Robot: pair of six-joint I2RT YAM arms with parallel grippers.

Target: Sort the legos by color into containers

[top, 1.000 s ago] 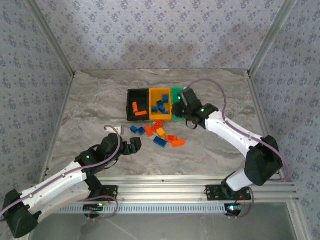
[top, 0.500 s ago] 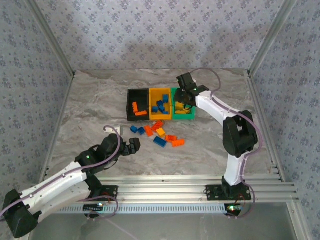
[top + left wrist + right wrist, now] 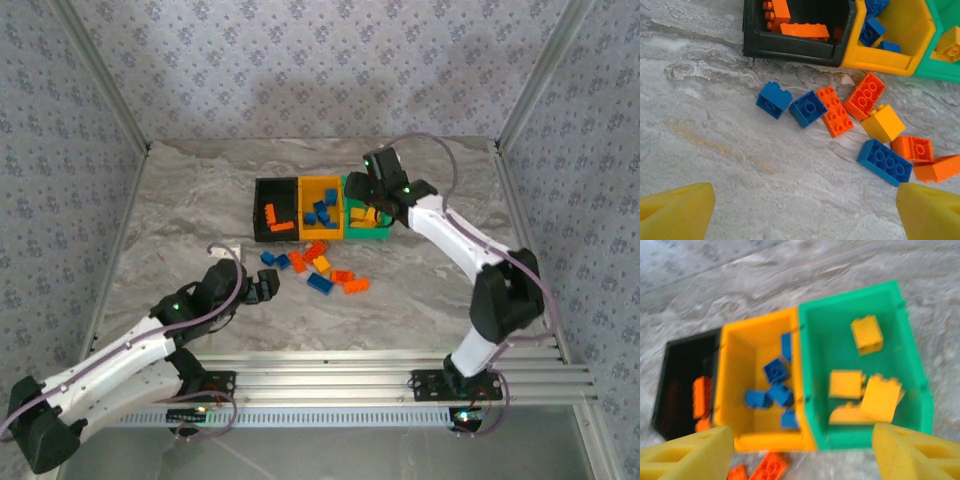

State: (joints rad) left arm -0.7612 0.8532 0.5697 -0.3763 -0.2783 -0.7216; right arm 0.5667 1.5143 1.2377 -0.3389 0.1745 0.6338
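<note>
Gaping empty, right gripper [image 3: 800, 452] overlooks green plastic bin [image 3: 855, 295] holding seemingly four yellow-orange studded bricks [image 3: 866, 334]; left gripper [image 3: 802, 212] gapes too.

The tool [image 3: 802, 454] hangs above three joined bins, its yellow fingers [image 3: 690, 455] spread wide. The green bin [image 3: 850, 292] holds yellow bricks [image 3: 866, 334], the yellow bin [image 3: 760, 320] blue bricks [image 3: 775, 371], and the black bin [image 3: 682, 365] orange bricks [image 3: 700, 390].
</note>
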